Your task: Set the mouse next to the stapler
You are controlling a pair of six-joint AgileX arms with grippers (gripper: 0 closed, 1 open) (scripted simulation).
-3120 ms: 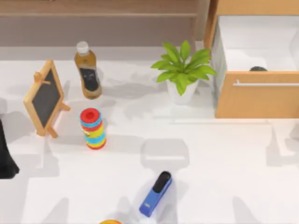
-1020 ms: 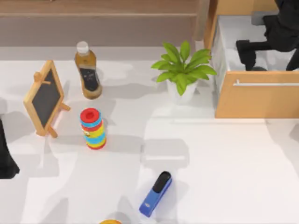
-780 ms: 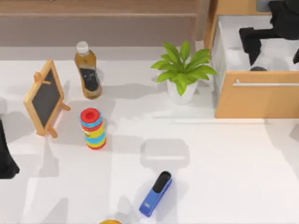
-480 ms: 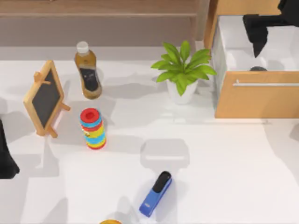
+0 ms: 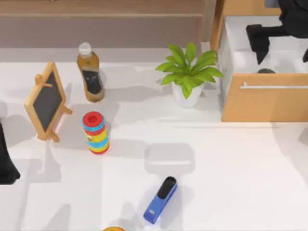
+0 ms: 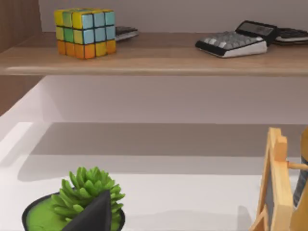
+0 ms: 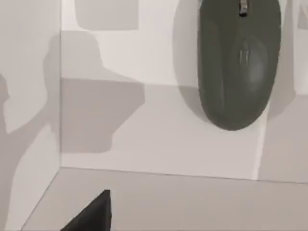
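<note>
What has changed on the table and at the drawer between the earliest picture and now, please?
The right arm has come in from off the table and its claw now hangs over the open drawer at the table's right, above the mouse, which lies untouched on the drawer's floor. The stapler, ring toy, bottle, chalkboard and plant stayed put, and the left arm remains parked at the left edge.

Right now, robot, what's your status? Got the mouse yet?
Right gripper above open drawer, nothing held. Mouse lying inside drawer, stapler far off on table. Left arm parked at table's left edge.
</note>
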